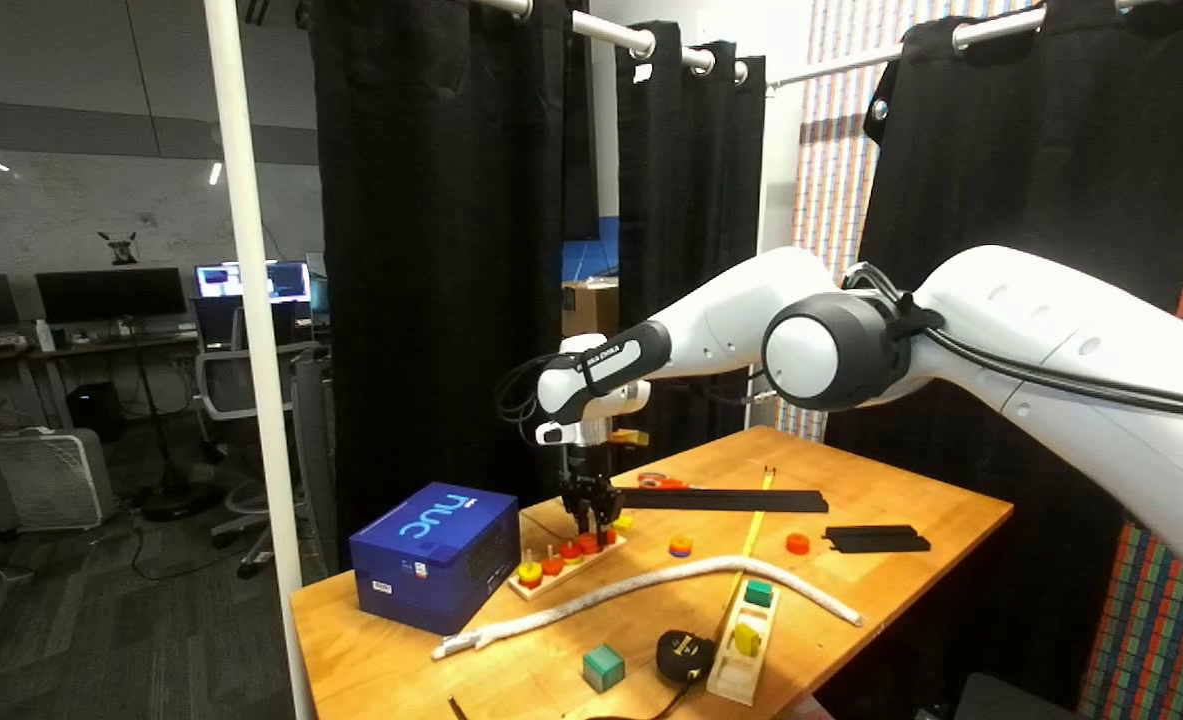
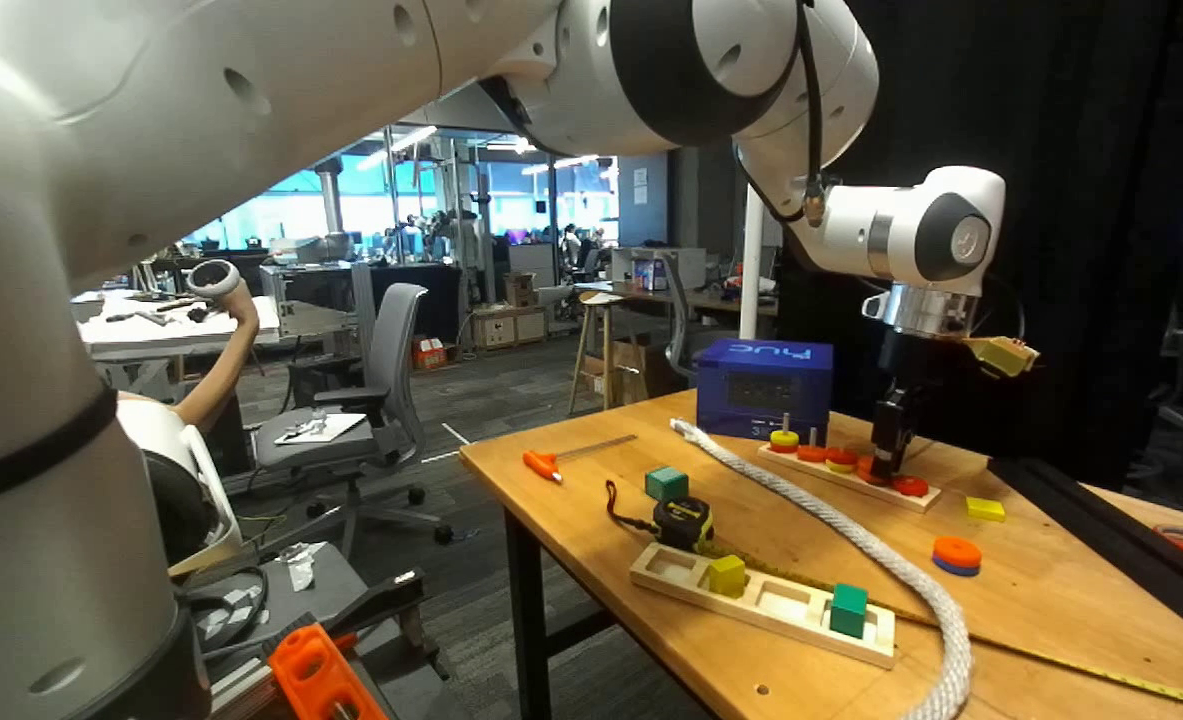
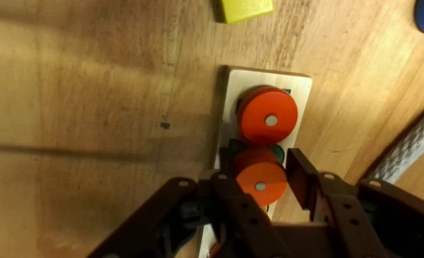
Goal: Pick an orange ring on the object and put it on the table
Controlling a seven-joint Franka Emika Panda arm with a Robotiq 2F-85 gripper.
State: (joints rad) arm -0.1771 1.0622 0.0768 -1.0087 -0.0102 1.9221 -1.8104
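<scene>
In the wrist view, your gripper (image 3: 259,157) straddles the orange ring (image 3: 260,175), which sits on its peg (image 3: 260,186) in the wooden board (image 3: 299,84). The fingers (image 3: 305,175) are set narrow, one close on either side; I cannot tell whether they press on it. The darker band behind its bright top may be its own wall or another ring. The red ring (image 3: 268,115) is just beside it; avoid nudging it.

In an exterior view, the fingers point down onto the board, near the blue box (image 1: 433,556), and look close to upright. Once the hold is firm, lift straight along the peg until the ring is wholly off before travelling sideways; a tilt could make it bind and drag the board.

In an exterior view you have the table (image 2: 1071,600), with the yellow block (image 2: 985,509) and the white rope (image 2: 856,524) near the board: set the ring down apart from both, and let go only once it lies flat.
</scene>
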